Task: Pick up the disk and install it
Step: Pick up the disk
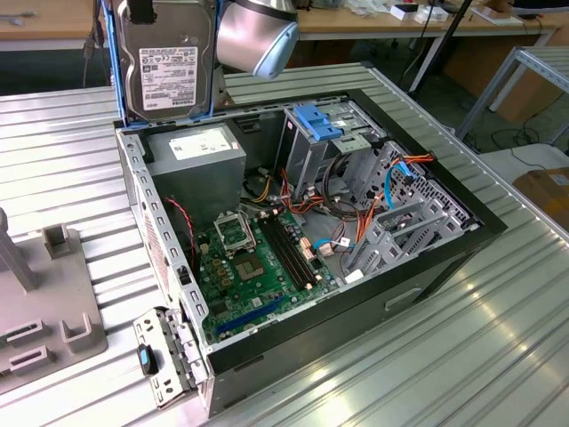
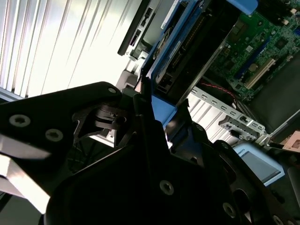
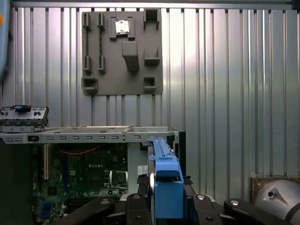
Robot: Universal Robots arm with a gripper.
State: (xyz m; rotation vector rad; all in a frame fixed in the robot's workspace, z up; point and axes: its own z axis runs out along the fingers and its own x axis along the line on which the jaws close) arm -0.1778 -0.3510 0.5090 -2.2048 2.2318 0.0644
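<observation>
While the grey moulded plate (image 1: 53,302) lies on the ribbed metal table (image 1: 498,338) at the exterior view's left, the disk (image 1: 164,58) hangs upright above the far left corner of the open computer case (image 1: 427,276), the gripper (image 3: 166,204) clamped on its blue plastic frame (dark metal body, labelled face outward). Pick-up looks done; the carry is in hand. Installing would, I judge, call for lining the flat slab up with the silver drive cage (image 1: 309,153), further right.
</observation>
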